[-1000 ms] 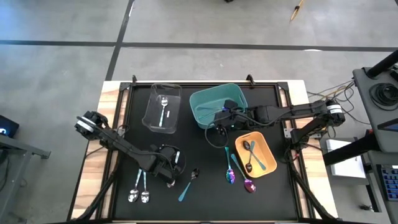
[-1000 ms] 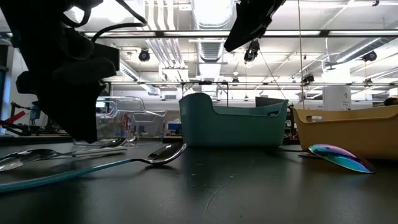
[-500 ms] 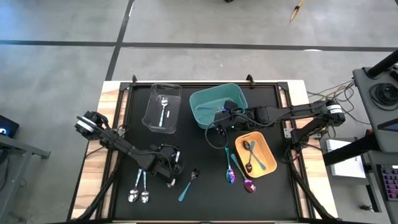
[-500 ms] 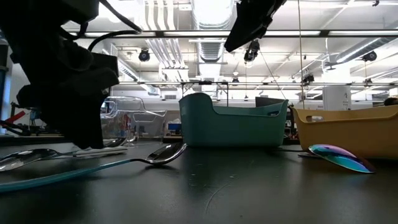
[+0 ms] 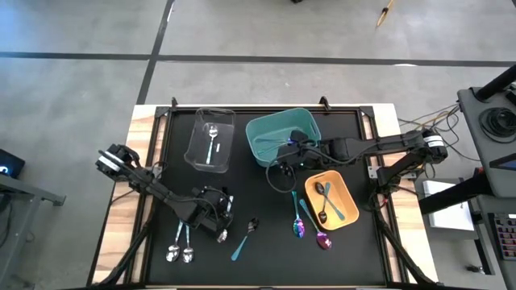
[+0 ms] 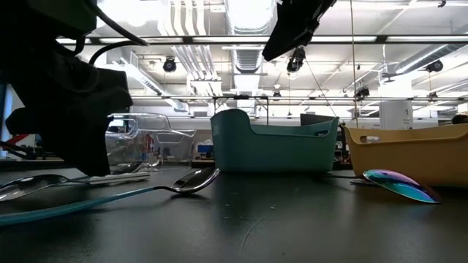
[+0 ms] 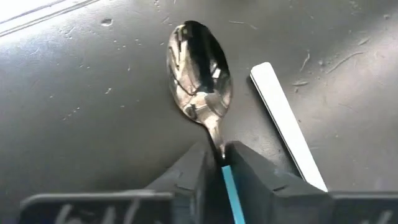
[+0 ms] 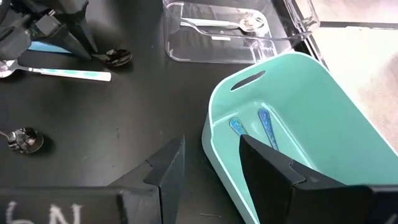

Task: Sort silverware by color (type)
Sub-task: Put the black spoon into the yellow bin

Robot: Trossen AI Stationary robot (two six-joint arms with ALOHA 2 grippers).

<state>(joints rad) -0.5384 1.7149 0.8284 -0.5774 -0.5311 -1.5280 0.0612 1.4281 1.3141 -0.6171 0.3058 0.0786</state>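
Left hand [image 7: 221, 163] closed on teal-handled spoon [image 7: 200, 71], low over table.

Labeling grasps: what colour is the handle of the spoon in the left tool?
Teal handle, shiny dark bowl; clearest in left wrist view.

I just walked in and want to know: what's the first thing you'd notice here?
The left pincer is closed on a teal-handled spoon near the table's front left. Behind it stand three bins in a row: clear, teal and orange, with the right pincer open over the teal one.

silverware [image 5: 243, 238] | silver, iridescent, teal-handled spoons | lying flat | scattered on mat, some in bins
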